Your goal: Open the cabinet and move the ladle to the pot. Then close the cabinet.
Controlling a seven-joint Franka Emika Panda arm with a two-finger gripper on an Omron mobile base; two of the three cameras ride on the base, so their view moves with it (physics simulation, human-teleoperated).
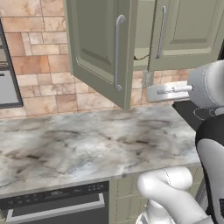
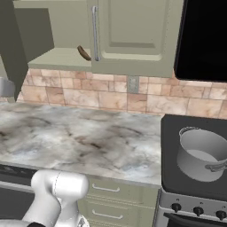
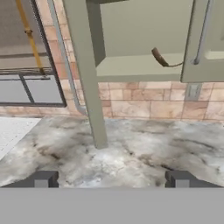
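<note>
Fingers (image 3: pixel 112 179) spread, empty — ladle (image 3: pixel 160 57) well beyond, on cabinet (image 3: pixel 144 65) shelf

Ladle (image 2: pixel 83 52) lies on the open cabinet (image 2: pixel 133 35) shelf; pot (image 2: pixel 201 154) sits on stove (image 2: pixel 177 177).

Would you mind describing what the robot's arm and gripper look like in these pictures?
The arm is built of smooth, rounded glossy white segments, with a black band at a joint on the right of the left base view. The gripper has two small dark grey, blocky finger tips. No cables are visible.
</note>
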